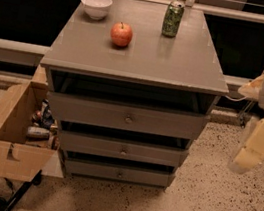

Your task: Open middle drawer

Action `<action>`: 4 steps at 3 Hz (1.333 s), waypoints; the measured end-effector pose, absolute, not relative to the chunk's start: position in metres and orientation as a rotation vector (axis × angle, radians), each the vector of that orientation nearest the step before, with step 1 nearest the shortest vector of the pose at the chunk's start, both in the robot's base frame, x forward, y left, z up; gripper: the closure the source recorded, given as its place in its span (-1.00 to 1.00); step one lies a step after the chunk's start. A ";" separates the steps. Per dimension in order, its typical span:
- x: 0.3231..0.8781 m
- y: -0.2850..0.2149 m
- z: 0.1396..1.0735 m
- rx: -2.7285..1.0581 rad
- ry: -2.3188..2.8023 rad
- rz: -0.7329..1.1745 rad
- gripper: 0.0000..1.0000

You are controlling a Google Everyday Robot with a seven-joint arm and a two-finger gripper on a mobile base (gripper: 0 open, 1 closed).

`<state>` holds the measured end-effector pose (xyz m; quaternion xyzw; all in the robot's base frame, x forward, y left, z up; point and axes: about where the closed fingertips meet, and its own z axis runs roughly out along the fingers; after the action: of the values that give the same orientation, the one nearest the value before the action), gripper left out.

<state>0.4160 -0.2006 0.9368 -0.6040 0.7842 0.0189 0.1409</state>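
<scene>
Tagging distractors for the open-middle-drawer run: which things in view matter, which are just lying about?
Job: middle drawer with its knob; gripper, right of the cabinet, apart from it.
Lying about: bowl, apple, green can on the cabinet top; cardboard box on the floor beside it.

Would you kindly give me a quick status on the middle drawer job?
Gripper hanging right of the cabinet, not touching it. Middle drawer untouched. Nothing blocking its knob; cardboard box on the cabinet's other side.
</scene>
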 end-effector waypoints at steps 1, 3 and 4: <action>0.401 -0.207 0.881 -1.702 2.322 0.065 -1.00; 0.368 -0.203 0.753 -1.727 2.307 0.044 -1.00; 0.362 -0.184 0.693 -1.776 2.243 0.054 -1.00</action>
<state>0.3617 -0.1838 0.6927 -0.6146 0.7762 0.0188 0.1398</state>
